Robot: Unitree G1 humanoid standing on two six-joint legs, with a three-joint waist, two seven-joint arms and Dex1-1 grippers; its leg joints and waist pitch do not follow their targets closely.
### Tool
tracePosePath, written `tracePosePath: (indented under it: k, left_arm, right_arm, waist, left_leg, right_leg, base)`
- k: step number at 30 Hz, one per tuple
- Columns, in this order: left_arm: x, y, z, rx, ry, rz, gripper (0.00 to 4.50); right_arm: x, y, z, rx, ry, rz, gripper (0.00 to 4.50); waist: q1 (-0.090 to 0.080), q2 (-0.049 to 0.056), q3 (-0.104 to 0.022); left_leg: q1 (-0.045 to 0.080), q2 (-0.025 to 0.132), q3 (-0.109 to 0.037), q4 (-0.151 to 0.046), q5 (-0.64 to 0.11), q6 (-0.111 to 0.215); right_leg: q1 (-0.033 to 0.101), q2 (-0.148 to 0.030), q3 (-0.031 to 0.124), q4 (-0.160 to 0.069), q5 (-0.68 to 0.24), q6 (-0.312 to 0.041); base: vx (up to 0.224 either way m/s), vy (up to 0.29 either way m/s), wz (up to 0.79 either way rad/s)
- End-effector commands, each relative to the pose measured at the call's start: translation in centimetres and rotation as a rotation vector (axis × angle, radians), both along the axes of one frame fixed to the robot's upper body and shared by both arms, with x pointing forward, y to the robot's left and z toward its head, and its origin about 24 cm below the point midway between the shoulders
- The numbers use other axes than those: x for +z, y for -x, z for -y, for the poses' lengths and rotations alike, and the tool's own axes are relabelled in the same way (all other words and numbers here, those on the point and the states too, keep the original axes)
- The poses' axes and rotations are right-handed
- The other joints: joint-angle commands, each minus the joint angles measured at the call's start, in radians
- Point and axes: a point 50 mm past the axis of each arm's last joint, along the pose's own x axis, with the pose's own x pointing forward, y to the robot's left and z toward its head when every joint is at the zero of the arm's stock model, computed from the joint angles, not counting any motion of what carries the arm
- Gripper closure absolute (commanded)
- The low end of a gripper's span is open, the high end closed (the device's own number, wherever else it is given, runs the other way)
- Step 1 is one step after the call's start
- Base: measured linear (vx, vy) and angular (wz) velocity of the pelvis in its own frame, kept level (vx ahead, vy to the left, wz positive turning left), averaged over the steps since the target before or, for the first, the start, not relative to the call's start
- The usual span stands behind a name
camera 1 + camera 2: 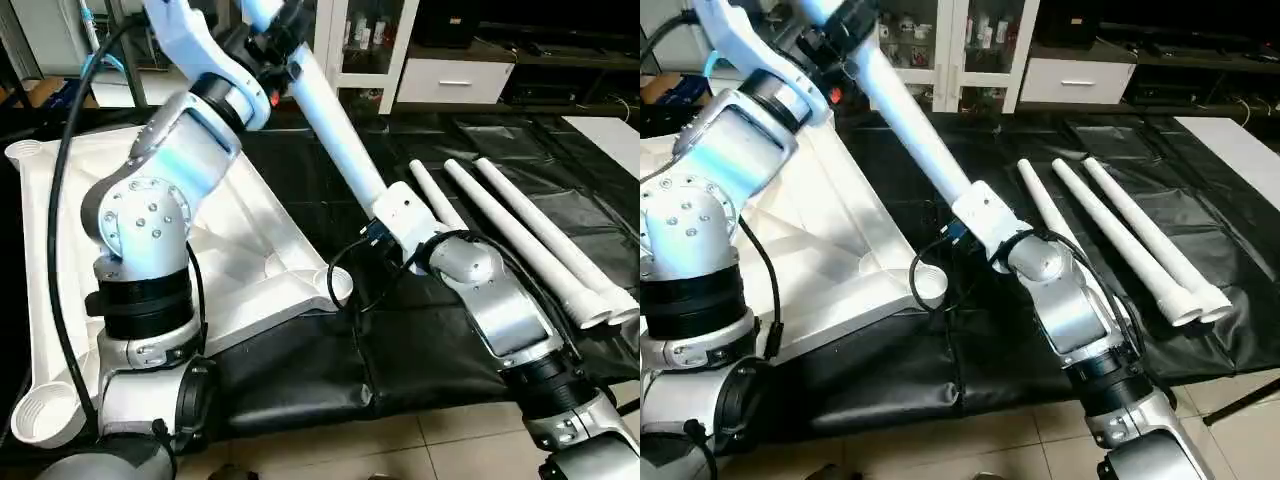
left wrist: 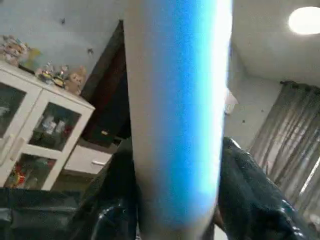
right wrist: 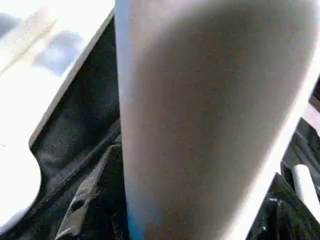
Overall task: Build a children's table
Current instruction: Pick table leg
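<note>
Both grippers (image 2: 175,220) around 1 leg (image 1: 335,135).

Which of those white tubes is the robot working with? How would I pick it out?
Find the big white tabletop lying underside up on the black-covered work surface. Above its near corner socket one white leg slants up through the air, between both arms. The other three legs lie flat side by side, further right.

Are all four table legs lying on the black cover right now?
No. Three legs lie side by side on the black cover; a fourth leg is held up, slanting above the tabletop.
</note>
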Motion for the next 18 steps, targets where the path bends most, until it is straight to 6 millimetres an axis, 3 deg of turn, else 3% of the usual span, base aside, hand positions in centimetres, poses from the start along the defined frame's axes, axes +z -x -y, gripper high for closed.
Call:
tracePosePath:
  k: [1, 4, 5, 7, 9, 12, 14, 18]
  left_arm:
    - [0.8, 0.4, 0.2, -0.006, -0.013, 0.039, 1.97]
    - [0.8, 1.0, 0.7, -0.073, -0.005, 0.063, 1.83]
    - [0.9, 1.3, 1.0, -0.107, 0.009, 0.073, 1.72]
    - [1.2, 1.9, 1.5, -0.151, 0.003, 0.107, 1.54]
    - [1.2, 2.2, 1.7, -0.172, 0.003, 0.124, 1.5]
    - [1.0, 3.3, 1.1, -0.28, 0.082, 0.164, 1.5]
    - [0.8, 3.4, 0.6, -0.287, 0.09, 0.173, 1.5]
    - [-0.8, 2.8, -1.3, -0.198, 0.026, 0.134, 1.5]
  right_arm:
    - [1.0, -0.5, 0.8, -0.047, -0.024, 0.045, 2.59]
    - [1.6, -0.9, 1.3, -0.095, -0.084, 0.064, 2.59]
    - [1.6, -1.0, 1.5, -0.103, -0.092, 0.061, 2.59]
    - [1.5, -1.1, 1.8, -0.114, -0.107, 0.053, 2.59]
    - [1.5, -1.2, 1.9, -0.121, -0.122, 0.051, 2.59]
    - [2.9, -1.7, 3.1, -0.165, -0.435, 0.062, 2.59]
    - [3.5, -1.5, 3.3, -0.11, -0.54, 0.064, 2.59]
    - [4.9, 0.4, 3.2, 0.131, -0.741, 0.038, 2.59]
  waist:
    - [-0.001, 0.009, -0.071]
    - [0.0, 0.009, -0.072]
    - [-0.001, 0.001, -0.072]
    - [0.002, 0.005, -0.071]
    - [0.002, 0.002, -0.07]
    - [-0.001, 0.002, -0.07]
    - [-0.001, 0.003, -0.072]
    - [-0.003, 0.005, -0.072]
  left_leg:
    - [0.035, 0.046, -0.03, -0.074, -0.258, -0.082]
    - [0.037, 0.047, -0.029, -0.073, -0.25, -0.082]
    - [0.036, 0.048, -0.027, -0.074, -0.248, -0.081]
    - [0.036, 0.047, -0.027, -0.073, -0.242, -0.08]
    - [0.035, 0.046, -0.025, -0.072, -0.246, -0.076]
    - [0.034, 0.045, -0.024, -0.071, -0.26, -0.071]
    - [0.035, 0.047, -0.025, -0.072, -0.258, -0.062]
    - [0.031, 0.049, -0.027, -0.076, -0.233, -0.04]
  right_leg:
    - [0.034, -0.063, 0.041, -0.078, -0.208, -0.14]
    - [0.033, -0.063, 0.041, -0.076, -0.191, -0.146]
    - [0.034, -0.062, 0.041, -0.076, -0.184, -0.149]
    - [0.034, -0.064, 0.041, -0.075, -0.183, -0.154]
    - [0.035, -0.064, 0.042, -0.077, -0.198, -0.151]
    - [0.033, -0.067, 0.043, -0.08, -0.226, -0.146]
    - [0.033, -0.06, 0.04, -0.077, -0.211, -0.141]
    - [0.038, -0.06, 0.039, -0.075, -0.183, -0.132]
  base:
    - [0.0, 0.0, 0.0]
    - [0.0, 0.0, 0.0]
    - [0.0, 0.0, 0.0]
    - [0.0, 0.0, 0.0]
    - [0.0, 0.0, 0.0]
    - [0.0, 0.0, 0.0]
    - [0.0, 0.0, 0.0]
    - [0.0, 0.0, 0.0]
